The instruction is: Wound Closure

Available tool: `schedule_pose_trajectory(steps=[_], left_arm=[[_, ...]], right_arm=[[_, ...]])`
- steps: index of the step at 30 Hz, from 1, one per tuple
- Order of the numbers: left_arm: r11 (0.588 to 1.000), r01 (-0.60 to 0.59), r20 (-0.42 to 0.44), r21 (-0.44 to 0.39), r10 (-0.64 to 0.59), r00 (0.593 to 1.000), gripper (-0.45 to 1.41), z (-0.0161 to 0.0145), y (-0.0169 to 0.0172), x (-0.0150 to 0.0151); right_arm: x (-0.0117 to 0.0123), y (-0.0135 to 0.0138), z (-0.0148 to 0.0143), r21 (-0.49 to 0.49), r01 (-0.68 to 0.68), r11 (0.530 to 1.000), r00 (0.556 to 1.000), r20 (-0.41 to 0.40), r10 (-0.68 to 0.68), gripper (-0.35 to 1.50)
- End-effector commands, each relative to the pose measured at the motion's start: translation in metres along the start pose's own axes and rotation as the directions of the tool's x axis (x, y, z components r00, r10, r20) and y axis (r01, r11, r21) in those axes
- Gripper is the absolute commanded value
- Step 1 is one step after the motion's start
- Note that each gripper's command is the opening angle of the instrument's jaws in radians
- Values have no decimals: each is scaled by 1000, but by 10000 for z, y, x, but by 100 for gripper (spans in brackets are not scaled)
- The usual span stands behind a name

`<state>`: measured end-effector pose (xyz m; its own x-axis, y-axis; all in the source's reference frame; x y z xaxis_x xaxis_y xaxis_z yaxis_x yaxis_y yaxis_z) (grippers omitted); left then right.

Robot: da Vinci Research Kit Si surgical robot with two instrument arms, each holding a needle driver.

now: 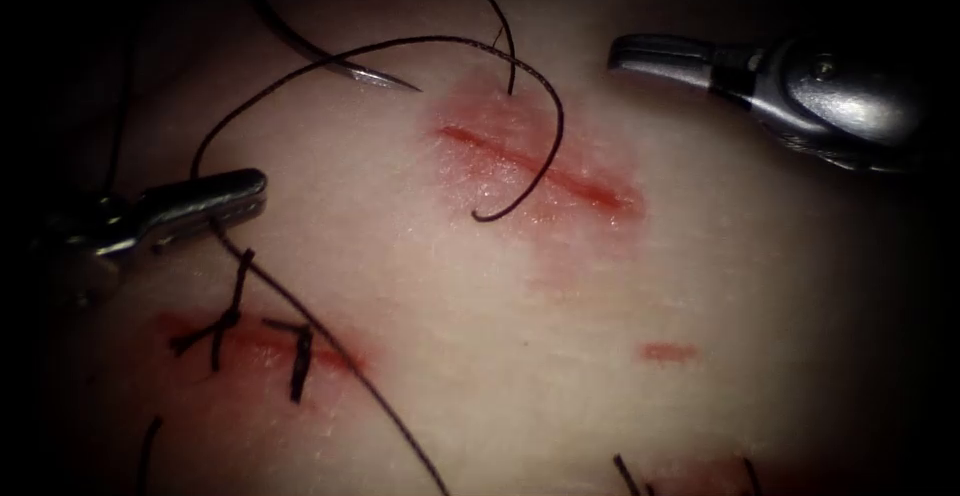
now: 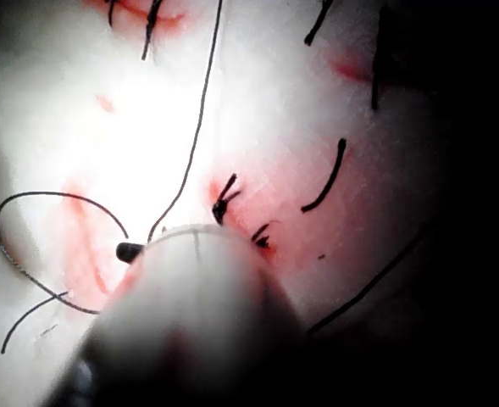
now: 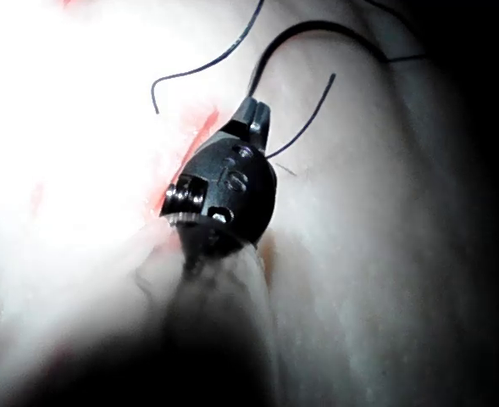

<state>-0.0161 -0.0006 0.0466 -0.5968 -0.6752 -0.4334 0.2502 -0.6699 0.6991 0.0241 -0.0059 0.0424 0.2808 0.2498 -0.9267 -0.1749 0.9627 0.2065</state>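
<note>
The open cut is a red line on the tissue, right of centre. The curved needle lies free on the tissue up and left of the cut, its tip pointing right, held by neither tool. Thread enters the tissue just above the cut and sweeps in a wide loop across it. My left tool sits at the left, jaws shut on the thread, which runs on toward the bottom; its tip meets the thread. My right tool hovers up and right of the cut, shut and holding nothing.
A second cut at the lower left carries stitches with short dark thread ends. A small red mark lies right of centre. More cut thread ends poke up at the bottom edge.
</note>
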Motion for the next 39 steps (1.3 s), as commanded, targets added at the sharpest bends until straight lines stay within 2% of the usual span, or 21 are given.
schedule_pose_trajectory(steps=[1,4,7,15,23,27,32,33,34,37,39], left_arm=[[1000,24,-11,1,-24,1000,-45,9,2,0],[998,60,-23,1,-60,998,-45,14,1,1],[994,107,-29,-12,-107,994,-45,23,0,2],[972,227,-42,-68,-230,972,-45,61,-1,-2],[968,226,-44,-110,-232,972,-45,94,18,-2],[969,215,-48,-126,-222,974,-45,105,26,2],[968,211,-65,-134,-221,973,-45,103,23,9],[968,212,-69,-135,-222,972,-45,101,21,11],[968,212,-80,-137,-224,971,-45,99,19,14],[970,198,-96,-141,-212,972,-45,93,11,21],[971,190,-106,-143,-206,973,-45,88,5,26]], right_arm=[[-11,0,24,3,6,1000,1000,-13,-6,-35],[-21,-4,42,17,0,1000,1000,-27,0,-35],[-21,-10,54,24,-9,1000,998,-59,10,-35],[14,-19,65,17,-28,999,984,-174,30,-35],[41,-24,74,7,-44,999,973,-226,45,-35],[43,-25,85,10,-41,999,972,-232,43,-35],[37,-24,96,-13,-38,999,974,-222,34,-35],[35,-24,98,-19,-38,999,977,-212,33,-30],[33,-23,99,-17,-35,999,980,-198,31,-8],[26,-22,103,-10,-23,1000,988,-152,21,39],[22,-21,104,-3,-31,1000,991,-132,30,56]])
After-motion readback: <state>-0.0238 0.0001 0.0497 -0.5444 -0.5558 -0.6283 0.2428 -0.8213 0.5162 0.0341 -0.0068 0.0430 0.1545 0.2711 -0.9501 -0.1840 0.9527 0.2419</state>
